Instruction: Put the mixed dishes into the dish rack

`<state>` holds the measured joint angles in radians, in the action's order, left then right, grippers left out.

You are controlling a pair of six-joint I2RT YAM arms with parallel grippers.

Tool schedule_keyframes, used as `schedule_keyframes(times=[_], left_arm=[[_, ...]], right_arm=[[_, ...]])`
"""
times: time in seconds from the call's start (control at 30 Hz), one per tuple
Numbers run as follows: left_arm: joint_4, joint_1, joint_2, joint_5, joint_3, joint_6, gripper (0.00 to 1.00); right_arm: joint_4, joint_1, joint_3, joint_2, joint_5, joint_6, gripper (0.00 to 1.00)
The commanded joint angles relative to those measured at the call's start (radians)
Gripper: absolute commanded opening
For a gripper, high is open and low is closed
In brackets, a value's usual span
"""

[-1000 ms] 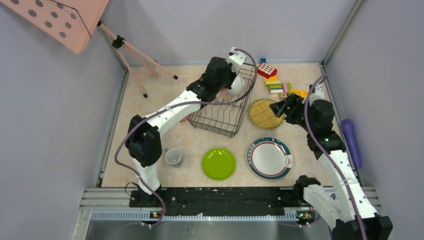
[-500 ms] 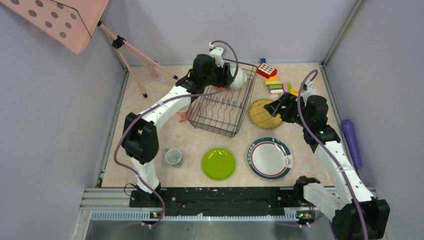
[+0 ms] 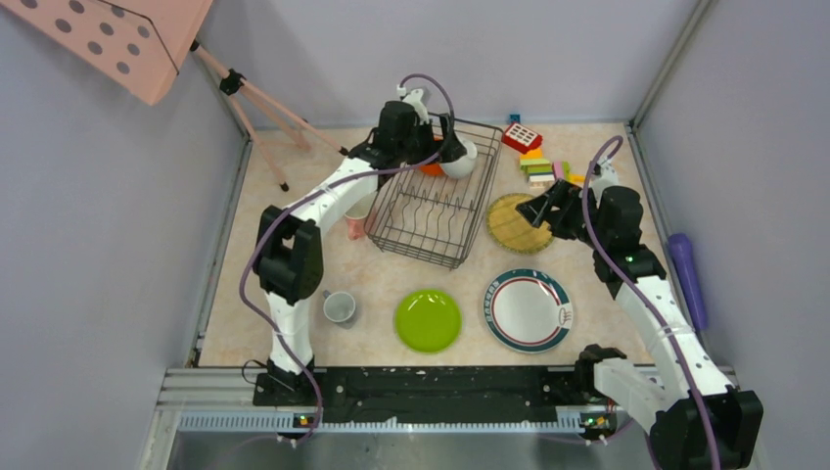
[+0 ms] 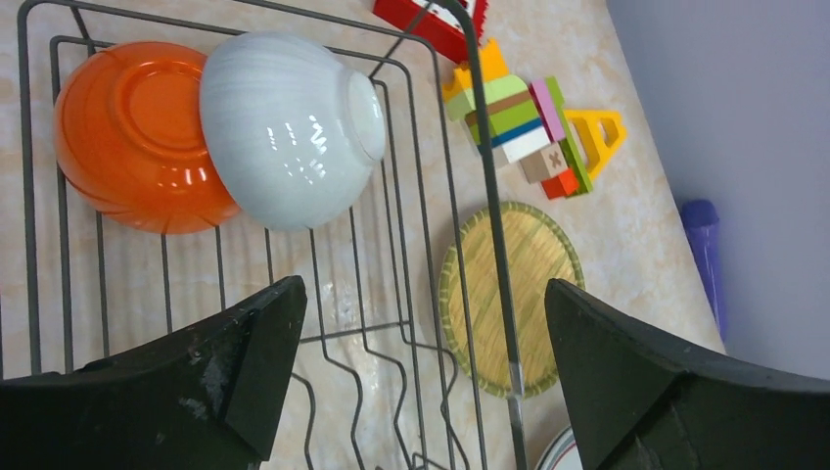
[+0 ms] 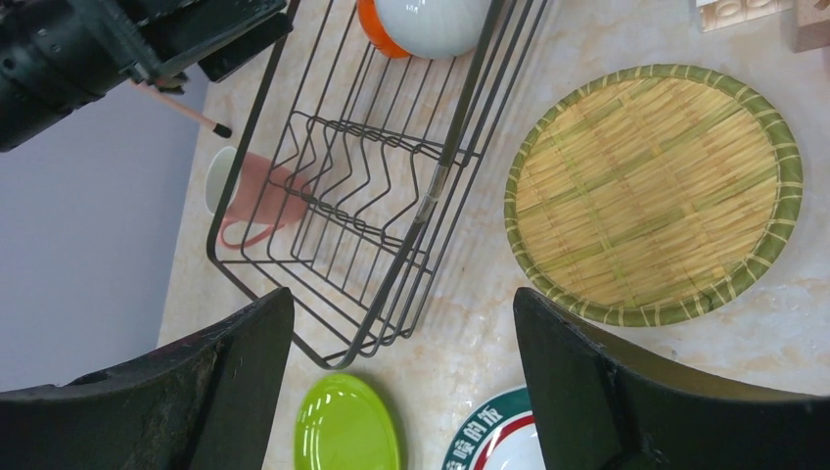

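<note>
The dish rack [image 3: 436, 211] stands at the back middle of the table. Inside its far end an orange bowl [image 4: 137, 137] lies tipped, with a whitish bowl [image 4: 284, 127] leaning on it. My left gripper [image 3: 442, 140] hovers open just over them, holding nothing [image 4: 421, 323]. The straw mat [image 3: 514, 223] lies right of the rack, and my right gripper [image 3: 536, 211] hangs open above its edge, empty [image 5: 403, 313]. A lime-green plate [image 3: 428, 320], a rimmed white plate [image 3: 528, 309] and a whitish cup [image 3: 340, 307] sit near the front. A pink cup [image 5: 250, 201] lies left of the rack.
Colourful toy blocks [image 3: 543, 166] are piled at the back right. A purple cylinder [image 3: 687, 274] lies along the right wall. A pink tripod stand [image 3: 264, 113] occupies the back left corner.
My left gripper has opened and let go of the whitish bowl, which now rests in the rack against the orange bowl. The left wrist drew back leftward. The right gripper shifted slightly over the mat.
</note>
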<state>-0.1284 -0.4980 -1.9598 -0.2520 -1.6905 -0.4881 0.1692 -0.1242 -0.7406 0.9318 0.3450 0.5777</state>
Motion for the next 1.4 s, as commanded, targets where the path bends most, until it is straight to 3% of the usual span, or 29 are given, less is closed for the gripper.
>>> schedule_keyframes(times=[0.0, 0.23, 0.4, 0.77, 1.37], left_arm=[[-0.103, 0.004, -0.099, 0.074, -0.151, -0.143, 0.98], [0.112, 0.005, -0.142, 0.101, -0.059, -0.318, 0.99], [0.149, 0.005, -0.172, 0.161, -0.061, -0.373, 0.99], [0.032, 0.005, -0.242, 0.318, -0.144, -0.443, 0.99], [0.081, -0.016, -0.352, 0.308, -0.236, -0.416, 0.98]], right_arm=[[-0.032, -0.008, -0.021, -0.012, 0.005, -0.004, 0.82], [-0.029, -0.007, -0.024, -0.016, 0.000, -0.004, 0.82], [-0.018, -0.007, -0.031, -0.020, -0.004, -0.019, 0.82], [-0.029, -0.008, -0.028, -0.020, -0.011, -0.028, 0.82], [-0.036, -0.006, -0.029, -0.001, -0.011, -0.047, 0.82]])
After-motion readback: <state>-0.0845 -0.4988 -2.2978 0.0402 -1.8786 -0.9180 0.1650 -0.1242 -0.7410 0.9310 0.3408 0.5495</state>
